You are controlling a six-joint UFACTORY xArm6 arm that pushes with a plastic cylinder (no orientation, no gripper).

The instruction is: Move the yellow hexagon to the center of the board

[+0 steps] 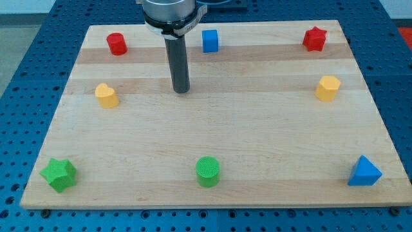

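The yellow hexagon (327, 88) sits near the board's right edge, in the upper half. My tip (181, 91) rests on the wooden board (257, 135) in the upper middle, far to the left of the hexagon and touching no block. A second yellow block (107, 95) of unclear shape lies to the tip's left. A blue cube (210, 40) sits just above and right of the rod.
A red block (116, 44) is at the top left and a red star (314, 38) at the top right. A green star (59, 174), a green cylinder (207, 171) and a blue triangle (364, 172) line the bottom edge.
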